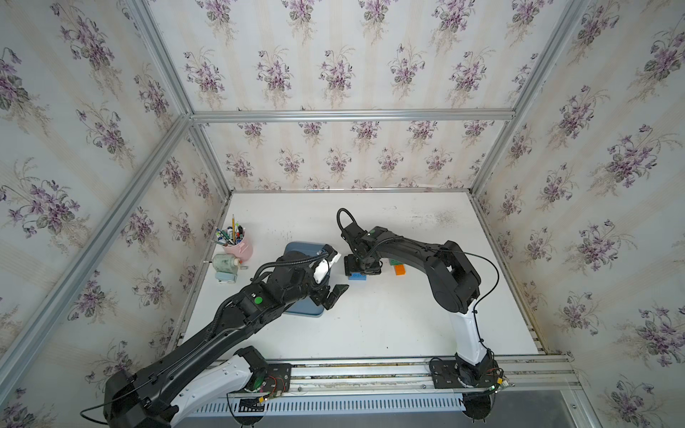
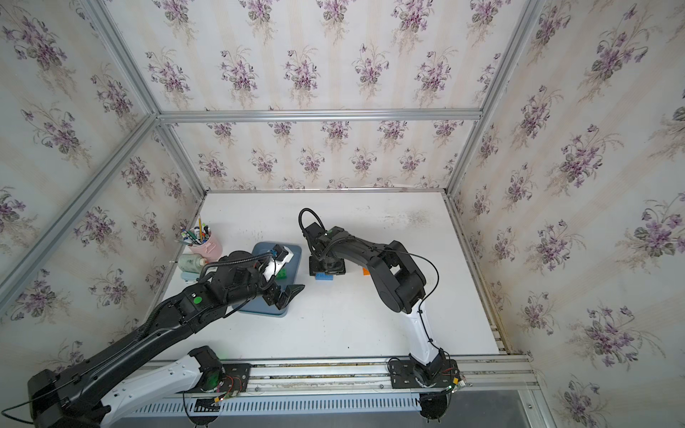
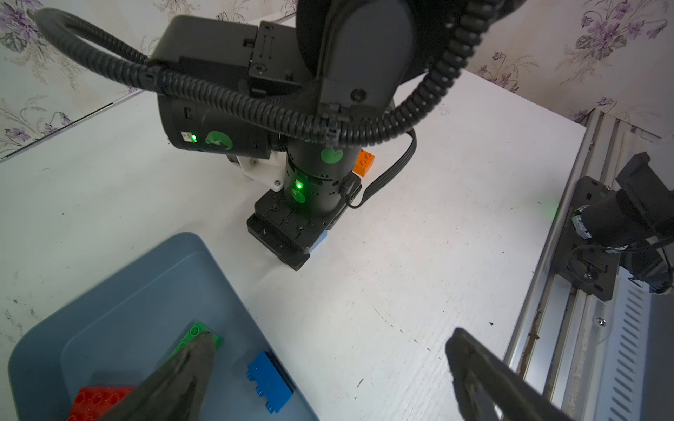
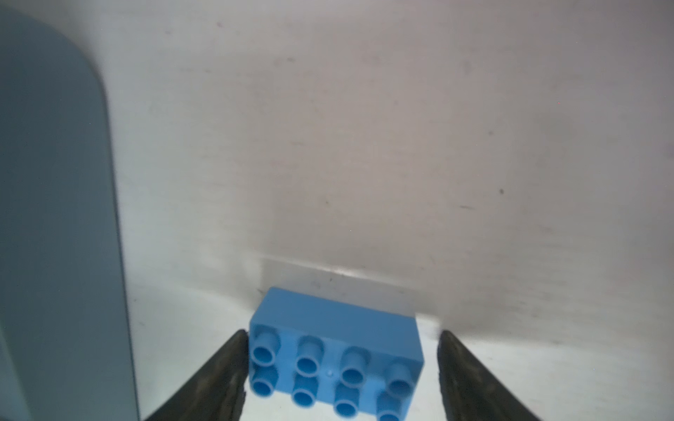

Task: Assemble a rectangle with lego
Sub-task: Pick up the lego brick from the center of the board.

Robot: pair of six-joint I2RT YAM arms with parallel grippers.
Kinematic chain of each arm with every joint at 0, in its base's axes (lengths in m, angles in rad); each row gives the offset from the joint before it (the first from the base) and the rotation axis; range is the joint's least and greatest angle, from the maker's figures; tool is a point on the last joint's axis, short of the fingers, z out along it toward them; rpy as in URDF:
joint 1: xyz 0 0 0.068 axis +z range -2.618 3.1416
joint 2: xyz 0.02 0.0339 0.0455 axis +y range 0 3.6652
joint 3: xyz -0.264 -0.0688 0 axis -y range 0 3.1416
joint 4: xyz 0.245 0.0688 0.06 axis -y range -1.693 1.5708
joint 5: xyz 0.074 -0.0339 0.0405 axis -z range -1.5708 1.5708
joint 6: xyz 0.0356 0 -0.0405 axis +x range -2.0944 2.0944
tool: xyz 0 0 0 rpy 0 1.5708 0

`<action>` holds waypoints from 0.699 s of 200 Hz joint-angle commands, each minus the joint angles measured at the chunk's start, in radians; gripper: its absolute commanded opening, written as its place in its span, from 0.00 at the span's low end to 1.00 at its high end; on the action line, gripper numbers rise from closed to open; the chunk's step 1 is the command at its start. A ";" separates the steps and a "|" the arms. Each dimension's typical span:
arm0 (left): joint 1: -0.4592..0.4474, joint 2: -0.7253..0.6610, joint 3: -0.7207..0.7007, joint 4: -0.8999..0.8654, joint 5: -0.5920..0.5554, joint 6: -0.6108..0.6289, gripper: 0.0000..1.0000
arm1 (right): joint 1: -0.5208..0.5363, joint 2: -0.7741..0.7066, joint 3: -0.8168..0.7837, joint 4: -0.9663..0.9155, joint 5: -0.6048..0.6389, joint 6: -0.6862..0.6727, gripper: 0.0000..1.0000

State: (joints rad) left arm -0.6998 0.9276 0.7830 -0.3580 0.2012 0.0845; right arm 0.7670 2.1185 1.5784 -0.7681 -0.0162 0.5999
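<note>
A light blue lego brick (image 4: 335, 350) lies studs-up on the white table between the fingers of my right gripper (image 4: 342, 333). The gripper is open: one finger touches an end of the brick, and a gap shows at the other end. In a top view this brick (image 1: 357, 276) peeks out below the right gripper (image 1: 361, 268). An orange brick (image 1: 399, 269) and a green brick (image 1: 393, 262) sit just right of it. The grey-blue tray (image 3: 109, 291) holds a green brick (image 3: 197, 332), a dark blue brick (image 3: 268, 379) and a red brick (image 3: 95, 401). My left gripper (image 3: 333, 335) hangs wide open over the tray's right edge, empty.
A pink cup of pens (image 1: 241, 246) and a small bottle (image 1: 226, 261) stand at the table's left edge, left of the tray. The aluminium rail (image 1: 370, 367) with both arm bases runs along the front edge. Papered walls close in three sides.
</note>
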 commanded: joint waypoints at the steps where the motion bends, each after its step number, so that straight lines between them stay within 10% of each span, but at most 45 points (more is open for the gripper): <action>1: -0.001 0.004 0.012 0.021 -0.010 -0.009 1.00 | 0.003 0.014 0.006 -0.033 0.036 0.019 0.77; 87: -0.001 0.002 0.014 0.014 -0.022 -0.022 1.00 | 0.012 0.004 0.004 -0.054 0.097 0.017 0.53; 140: -0.001 -0.006 0.007 0.013 -0.008 -0.032 1.00 | -0.042 -0.269 -0.178 -0.102 0.137 -0.172 0.51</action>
State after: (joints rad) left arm -0.7006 0.9249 0.7895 -0.3611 0.1841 0.0620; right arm 0.7612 1.9472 1.4643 -0.8116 0.0742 0.5346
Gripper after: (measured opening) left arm 0.998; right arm 0.614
